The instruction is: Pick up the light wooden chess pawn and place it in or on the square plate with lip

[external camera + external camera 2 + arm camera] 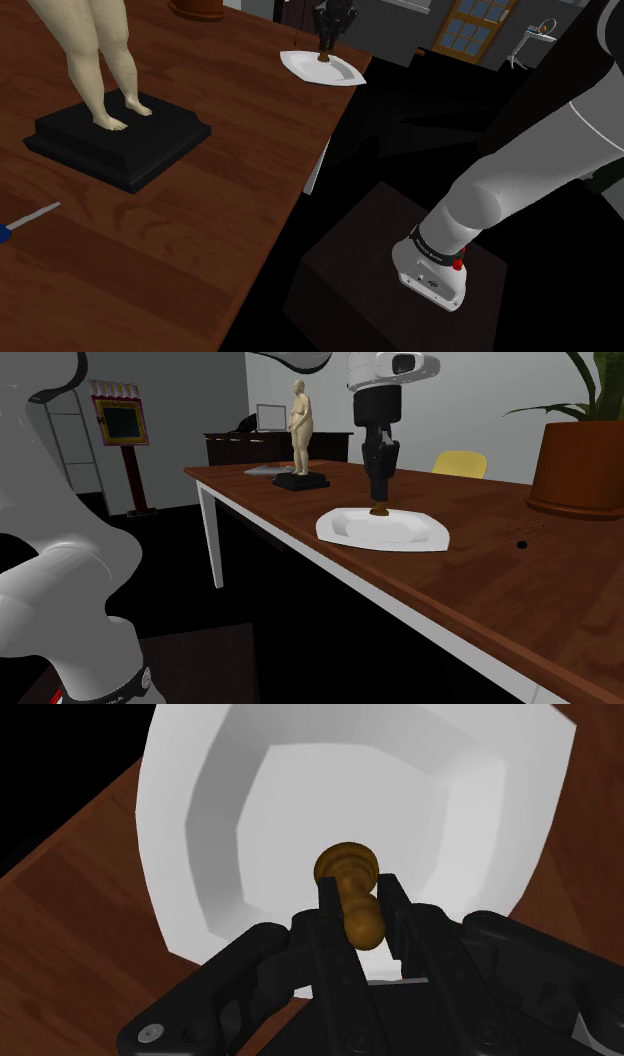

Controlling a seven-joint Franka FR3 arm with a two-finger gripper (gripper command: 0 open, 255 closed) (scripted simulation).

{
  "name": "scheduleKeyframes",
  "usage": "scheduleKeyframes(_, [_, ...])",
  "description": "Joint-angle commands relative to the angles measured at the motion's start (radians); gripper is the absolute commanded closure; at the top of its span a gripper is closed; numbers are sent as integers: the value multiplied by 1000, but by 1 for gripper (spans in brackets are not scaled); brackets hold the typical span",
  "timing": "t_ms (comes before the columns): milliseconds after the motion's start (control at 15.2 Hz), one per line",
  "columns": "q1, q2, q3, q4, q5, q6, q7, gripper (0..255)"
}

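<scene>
The wrist view shows the gripper [352,899] pinching the pawn [346,864] over the plate [300,794]; the second exterior view adds the brown table [480,562], with a statue [300,417] at the plate's ten o'clock.

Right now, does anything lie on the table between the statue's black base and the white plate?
No. In the shoulder view the brown tabletop between the black base and the white plate is bare.

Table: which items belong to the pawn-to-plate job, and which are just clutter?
Job: brown pawn, clasped by the gripper; white square plate beneath it.
Clutter: figurine on black base; blue-handled tool; brown plant pot.
</scene>
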Motion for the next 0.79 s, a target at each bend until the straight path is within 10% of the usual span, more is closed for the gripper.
scheduleKeyframes(0, [1,-6,0,-32,1,27,1,255])
scheduleKeyframes(660, [1,-8,1,-60,1,53,2,255])
scheduleKeyframes(726, [1,-8,1,-60,1,53,2,0])
